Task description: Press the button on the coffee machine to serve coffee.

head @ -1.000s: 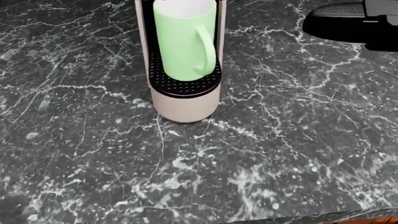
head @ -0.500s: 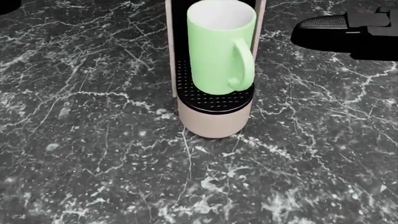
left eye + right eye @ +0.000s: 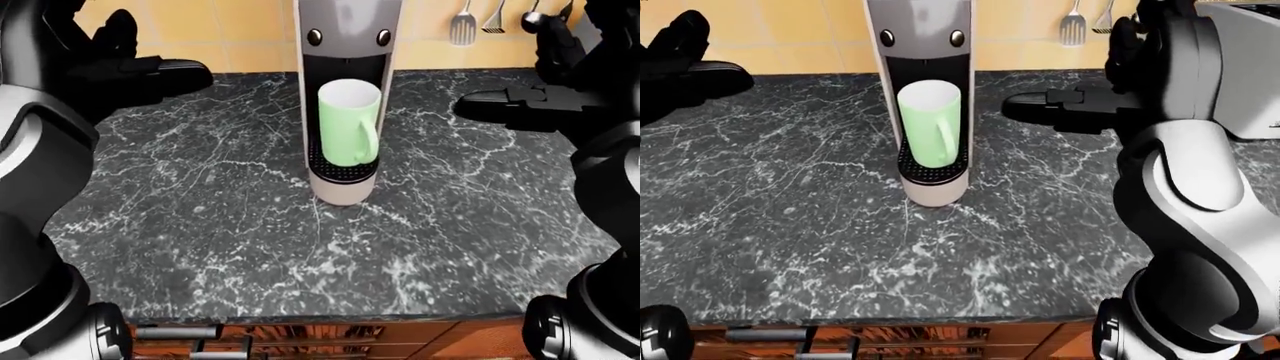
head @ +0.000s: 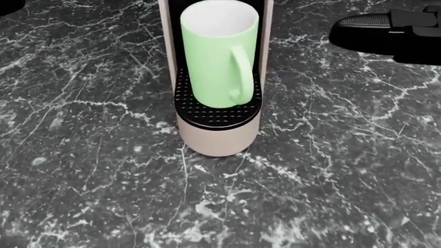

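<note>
- The whole head view is drifting around: half a second back the coffee machine (image 3: 348, 97) sat further right in that view, a second back it sat higher up, and now it's roughly centred. The marble veins on the bench (image 3: 200, 217) slide with it, so I'd say that's the camera moving and not the things.
- The machine stands upright near the middle of the dark marble bench, against the yellow wall. Its two round buttons, left button (image 3: 315, 36) and right button (image 3: 383, 36), sit side by side on its face above the cup bay.
- The right hand (image 3: 1040, 107) is off to the right of the machine, about level with the cup, fingers stretched out flat and holding nothing. In the head view it has nudged a bit further right and up than half a second ago, but it's well apart from the buttons.
- The left hand (image 3: 150, 75) hangs to the left of the machine, also clear of it. It looks loosely open with nothing in it.
- The green mug (image 4: 219, 54) sits upright on the black drip grate (image 4: 217, 111), handle facing right and partly toward the camera, looks empty inside.
- So my read: the press hasn't happened, this is just lining up. The right hand needs to go up and left to reach a button.
</note>
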